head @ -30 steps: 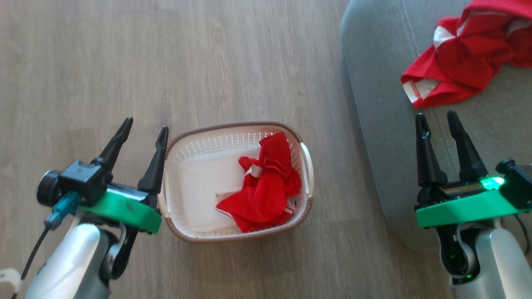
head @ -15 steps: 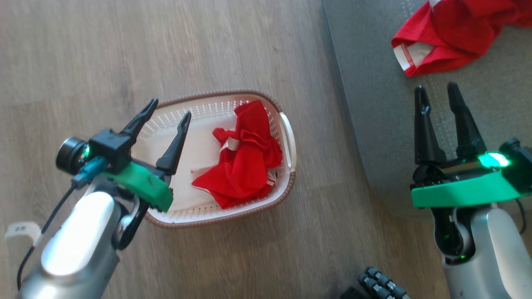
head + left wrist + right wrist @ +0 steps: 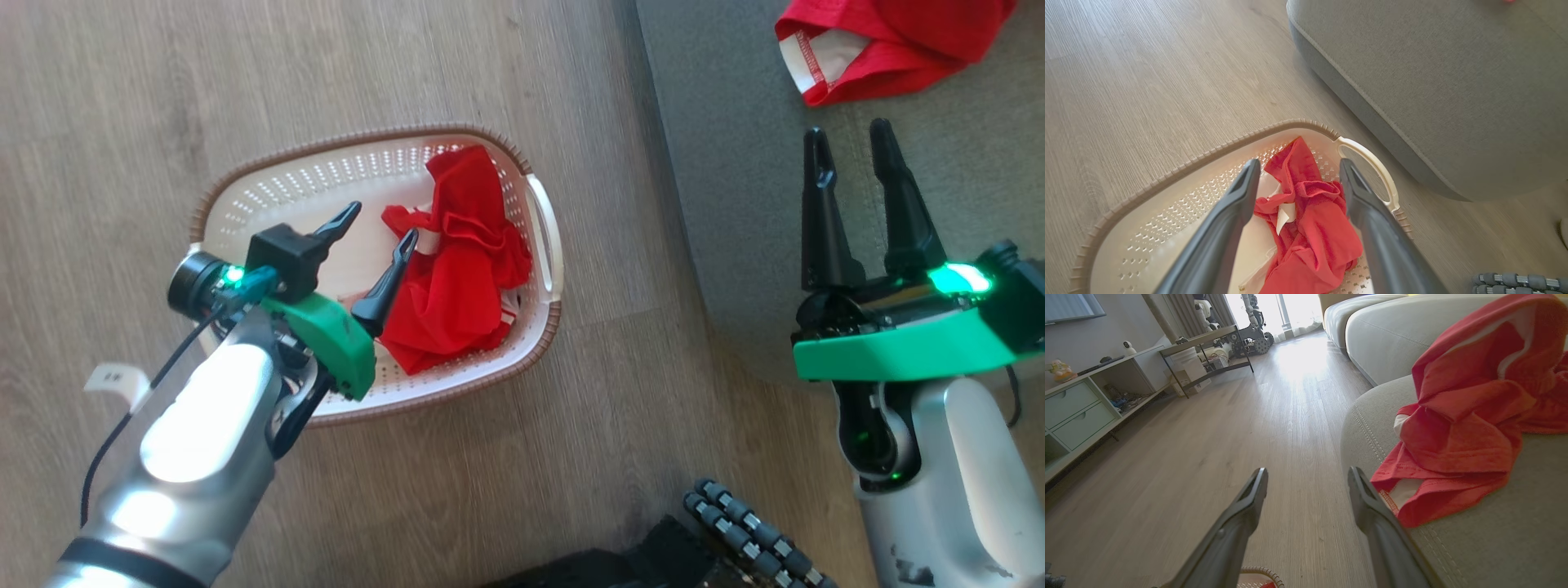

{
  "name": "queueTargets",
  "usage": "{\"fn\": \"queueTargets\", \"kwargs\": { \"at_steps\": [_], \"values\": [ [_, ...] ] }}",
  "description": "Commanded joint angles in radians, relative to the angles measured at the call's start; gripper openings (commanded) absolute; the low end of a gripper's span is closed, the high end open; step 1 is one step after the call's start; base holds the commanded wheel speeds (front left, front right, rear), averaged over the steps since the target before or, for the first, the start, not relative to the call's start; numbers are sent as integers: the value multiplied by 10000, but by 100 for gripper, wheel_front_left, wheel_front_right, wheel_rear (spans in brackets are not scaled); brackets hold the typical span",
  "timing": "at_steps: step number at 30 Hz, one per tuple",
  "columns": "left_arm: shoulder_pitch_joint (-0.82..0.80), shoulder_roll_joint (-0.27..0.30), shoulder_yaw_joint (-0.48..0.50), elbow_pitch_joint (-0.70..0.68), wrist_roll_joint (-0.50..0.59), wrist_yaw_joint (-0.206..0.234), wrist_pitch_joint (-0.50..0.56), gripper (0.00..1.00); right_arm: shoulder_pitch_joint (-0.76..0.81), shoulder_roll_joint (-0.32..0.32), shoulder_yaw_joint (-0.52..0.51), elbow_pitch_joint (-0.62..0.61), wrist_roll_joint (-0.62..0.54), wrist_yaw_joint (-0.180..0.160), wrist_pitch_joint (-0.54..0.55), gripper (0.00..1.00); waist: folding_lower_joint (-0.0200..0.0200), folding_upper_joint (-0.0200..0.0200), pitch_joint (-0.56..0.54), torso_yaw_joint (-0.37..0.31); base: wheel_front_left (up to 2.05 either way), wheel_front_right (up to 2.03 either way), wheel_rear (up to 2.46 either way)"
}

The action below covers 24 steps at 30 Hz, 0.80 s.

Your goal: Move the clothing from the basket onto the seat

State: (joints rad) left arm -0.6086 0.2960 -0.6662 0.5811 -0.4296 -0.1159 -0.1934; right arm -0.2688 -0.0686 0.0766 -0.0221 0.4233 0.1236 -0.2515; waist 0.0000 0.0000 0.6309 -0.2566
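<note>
Clothing (image 3: pixel 457 269) split: one red piece crumpled in the basket (image 3: pixel 326 175), the other piece (image 3: pixel 890 41) on the seat (image 3: pixel 735 204).

The left arm reaches in over the basket's near rim, forearm slanting up and across. The left gripper (image 3: pixel 382 222) is coming down above the basket, its fingers (image 3: pixel 1237 204) spread and empty, still short of the red piece. Well right of the basket, the right gripper (image 3: pixel 847 131) hovers over the seat's edge, fingers parted and holding nothing, aimed at the other piece and just short of it. The basket stands on the wood floor (image 3: pixel 245 65) near the seat.
</note>
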Motion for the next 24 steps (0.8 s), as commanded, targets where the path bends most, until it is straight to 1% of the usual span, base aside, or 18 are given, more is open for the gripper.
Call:
{"fn": "queueTargets", "kwargs": {
  "at_steps": [1,8,13,21,24],
  "values": [
    [-389,-5,92,164,-95,-84,47,100,-81,40,266,-271,-27,71,-88,100,0,0,225,-77,0,0,0],
    [-1365,-424,-366,1547,-368,-136,67,100,-397,94,376,-387,-52,71,-99,100,0,0,832,-264,0,0,0],
    [-1903,-518,-695,2112,-563,-143,150,100,-501,136,411,-489,7,71,-101,100,0,0,1235,-409,0,0,0],
    [-2713,-633,-1624,2893,-1276,-146,480,100,-670,176,448,-772,109,71,-102,100,0,0,1899,-652,0,0,0],
    [-2957,-669,-1803,3181,-1639,-146,541,100,-665,179,334,-1001,244,71,-102,100,0,0,2063,-652,0,0,0]
  ]
}}
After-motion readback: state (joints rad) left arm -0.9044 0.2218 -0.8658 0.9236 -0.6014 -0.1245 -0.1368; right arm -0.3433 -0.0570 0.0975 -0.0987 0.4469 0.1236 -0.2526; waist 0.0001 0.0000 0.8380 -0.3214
